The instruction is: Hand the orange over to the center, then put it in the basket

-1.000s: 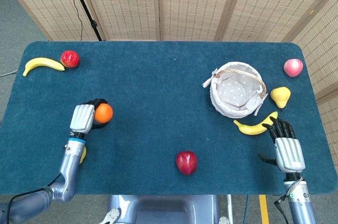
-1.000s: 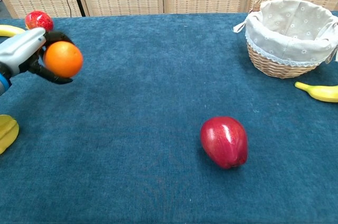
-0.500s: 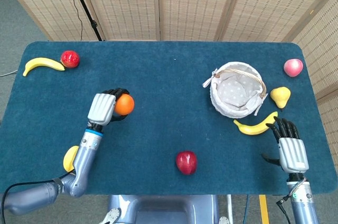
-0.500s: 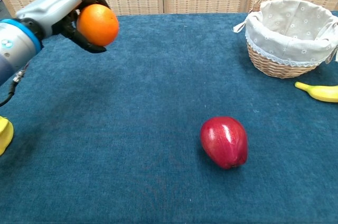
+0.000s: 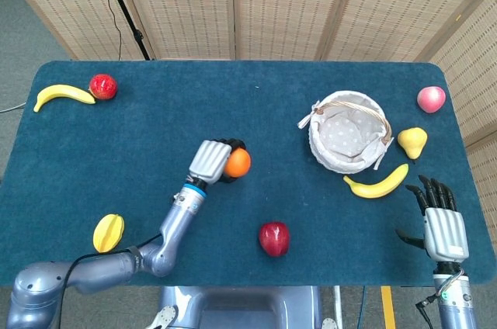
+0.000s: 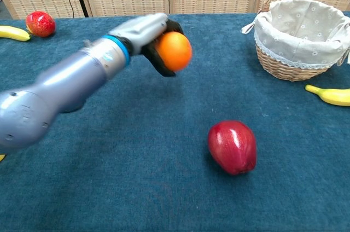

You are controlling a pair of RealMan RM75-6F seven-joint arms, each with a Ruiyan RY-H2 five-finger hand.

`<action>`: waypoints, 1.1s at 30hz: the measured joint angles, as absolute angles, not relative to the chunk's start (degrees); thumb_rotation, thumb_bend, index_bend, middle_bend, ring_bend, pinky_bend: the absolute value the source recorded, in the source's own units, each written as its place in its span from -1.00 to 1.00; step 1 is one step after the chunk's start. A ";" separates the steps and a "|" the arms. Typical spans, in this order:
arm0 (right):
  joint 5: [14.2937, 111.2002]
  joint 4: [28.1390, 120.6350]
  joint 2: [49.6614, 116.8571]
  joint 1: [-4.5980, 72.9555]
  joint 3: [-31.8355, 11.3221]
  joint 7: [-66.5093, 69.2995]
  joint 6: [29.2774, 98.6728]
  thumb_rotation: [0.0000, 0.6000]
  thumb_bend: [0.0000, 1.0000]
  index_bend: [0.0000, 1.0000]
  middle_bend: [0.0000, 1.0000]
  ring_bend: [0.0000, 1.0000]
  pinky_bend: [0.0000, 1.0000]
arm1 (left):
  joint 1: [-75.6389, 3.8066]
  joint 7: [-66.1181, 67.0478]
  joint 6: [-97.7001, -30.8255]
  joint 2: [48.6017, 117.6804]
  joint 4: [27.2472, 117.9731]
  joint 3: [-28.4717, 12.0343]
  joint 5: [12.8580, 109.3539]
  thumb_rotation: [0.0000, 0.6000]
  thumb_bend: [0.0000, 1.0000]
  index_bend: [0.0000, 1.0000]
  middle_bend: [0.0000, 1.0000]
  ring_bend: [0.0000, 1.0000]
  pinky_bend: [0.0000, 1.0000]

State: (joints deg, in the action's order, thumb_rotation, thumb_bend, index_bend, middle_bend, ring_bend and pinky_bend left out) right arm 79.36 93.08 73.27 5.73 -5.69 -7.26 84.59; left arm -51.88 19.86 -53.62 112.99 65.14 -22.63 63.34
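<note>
My left hand (image 5: 213, 160) (image 6: 150, 34) holds the orange (image 5: 238, 163) (image 6: 173, 51) above the middle of the blue table, its fingers wrapped round the fruit. The wicker basket (image 5: 381, 123) (image 6: 284, 65) with a cloth lining stands at the right, well apart from the orange. My right hand (image 5: 443, 223) hovers open at the table's near right corner, fingers spread and nothing in it; the chest view does not show it.
A red apple (image 5: 273, 237) (image 6: 232, 146) lies near the front centre. A banana (image 5: 377, 182) (image 6: 331, 95), a pear (image 5: 412, 140) and a pink apple (image 5: 431, 98) lie around the basket. A banana (image 5: 62, 95), a red apple (image 5: 102, 86) (image 6: 40, 23) sit far left; a yellow fruit (image 5: 108, 232) near left.
My left arm has carried the orange rightward from the table's left side to its middle. My right hand has shifted slightly rightward.
</note>
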 measured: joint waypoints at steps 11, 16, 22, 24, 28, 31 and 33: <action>79.62 94.23 72.48 4.20 -5.64 -7.80 86.46 1.00 -1.00 -0.59 -0.82 -0.92 -0.88 | -54.15 17.35 -53.63 120.22 60.65 -18.58 65.00 1.00 -0.40 0.36 0.10 -0.14 -0.02; 79.66 94.08 72.65 4.31 -5.69 -7.99 86.04 1.00 -1.00 -0.59 -0.82 -0.92 -0.88 | -52.98 17.26 -55.47 119.12 62.40 -17.92 65.96 1.00 -0.40 0.36 0.10 -0.14 -0.02; 79.79 94.19 72.71 4.23 -5.77 -8.21 86.09 1.00 -1.00 -0.59 -0.82 -0.92 -0.88 | -51.29 19.12 -56.93 116.94 65.99 -17.23 65.72 1.00 -0.40 0.36 0.11 -0.14 -0.02; 79.84 94.25 72.72 4.21 -5.78 -8.28 86.09 1.00 -1.00 -0.59 -0.82 -0.92 -0.88 | -50.49 20.00 -57.76 116.19 67.50 -16.75 65.61 1.00 -0.40 0.36 0.11 -0.14 -0.02; 79.95 94.33 72.74 4.18 -5.75 -8.37 85.97 1.00 -1.00 -0.59 -0.82 -0.92 -0.88 | -48.67 21.66 -59.26 114.60 70.09 -15.54 65.31 1.00 -0.40 0.36 0.11 -0.14 -0.02; 80.08 94.44 72.69 4.13 -5.78 -8.33 86.07 1.00 -1.00 -0.59 -0.82 -0.92 -0.88 | -47.88 22.20 -59.32 114.20 70.25 -14.85 64.57 1.00 -0.40 0.36 0.11 -0.14 -0.02; 80.09 94.49 72.64 4.07 -5.80 -8.26 86.11 1.00 -1.00 -0.59 -0.82 -0.92 -0.88 | -47.73 22.24 -58.92 114.29 69.73 -14.71 64.14 1.00 -0.40 0.36 0.11 -0.14 -0.02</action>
